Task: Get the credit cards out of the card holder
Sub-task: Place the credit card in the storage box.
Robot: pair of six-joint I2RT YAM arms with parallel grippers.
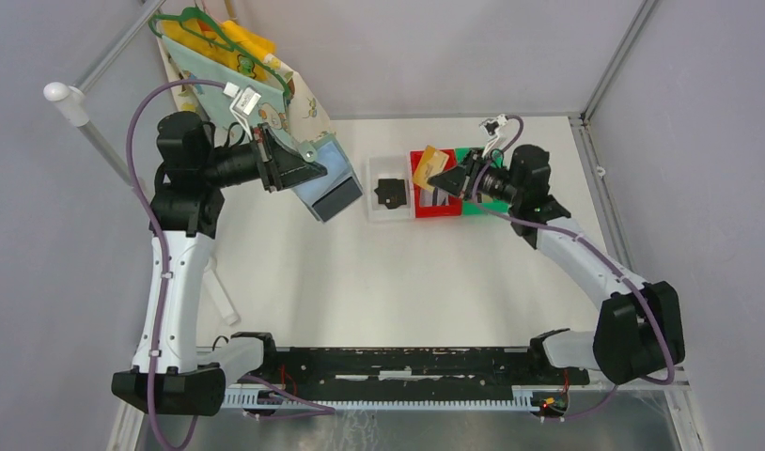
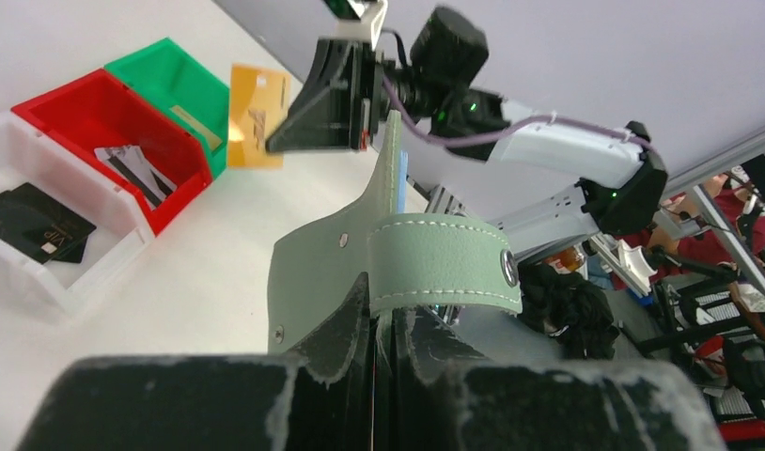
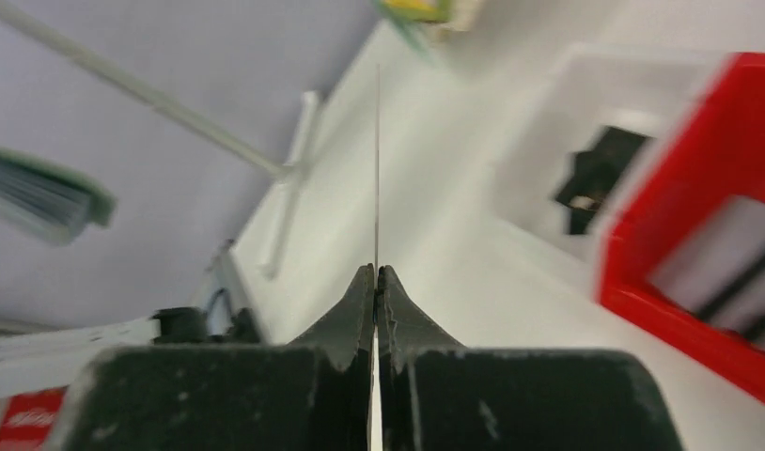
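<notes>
Two end effectors, both squeezed tight on a load. At the right end effector (image 3: pixel 375 278), fingers pressed together on one tan credit card (image 1: pixel 433 162), gripped at one edge and jutting out past the tips; seen edge-on as a thin line from the right wrist. Held in the air, clear of the red bin (image 1: pixel 417 193) and the green bin (image 2: pixel 158 70) below. In the red bin, grey credit cards (image 2: pixel 134 169) with dark stripes, lying flat. Just left of the red bin, a clear bin (image 1: pixel 372 202) with a black object (image 1: pixel 392 193) inside. At the left end effector (image 1: pixel 311 175), fingers clamped on the card holder (image 1: pixel 329 188), held tilted above the desk (image 1: pixel 360 291), strap and snap turned toward the left wrist camera. Well apart from the tan credit card, with the clear bin lying between the two in the top view. Right arm folded at a raised elbow near the right edge of the desk, forearm stretched far and left, wrist pointing left. Left arm upright from its near-left base, wrist bent right toward the middle of the desk.
</notes>
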